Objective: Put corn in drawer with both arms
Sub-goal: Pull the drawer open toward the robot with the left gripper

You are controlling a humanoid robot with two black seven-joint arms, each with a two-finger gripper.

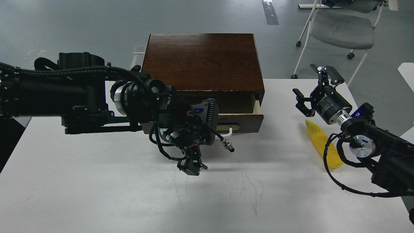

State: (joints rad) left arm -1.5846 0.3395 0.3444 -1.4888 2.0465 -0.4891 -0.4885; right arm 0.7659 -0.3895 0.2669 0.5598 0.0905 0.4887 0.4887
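The dark brown wooden box (200, 60) stands at the back middle of the white table (97, 194). Its drawer (247, 122) is pulled out a little, with a pale side wall and a white bar handle (230, 131) showing. The yellow corn (318, 140) lies on the table right of the box, its far end pointed and its near end partly hidden by my right arm. My right gripper (315, 88) is open and empty, raised just beyond the corn's tip. My left gripper (191, 167) hangs dark and small in front of the drawer, left of the handle, pointing down at the table.
A grey chair on castors (343, 30) stands on the floor behind the table at the right. A corner of another white surface (408, 72) shows at the far right. My left arm's cables and a connector (228, 145) hang in front of the drawer front.
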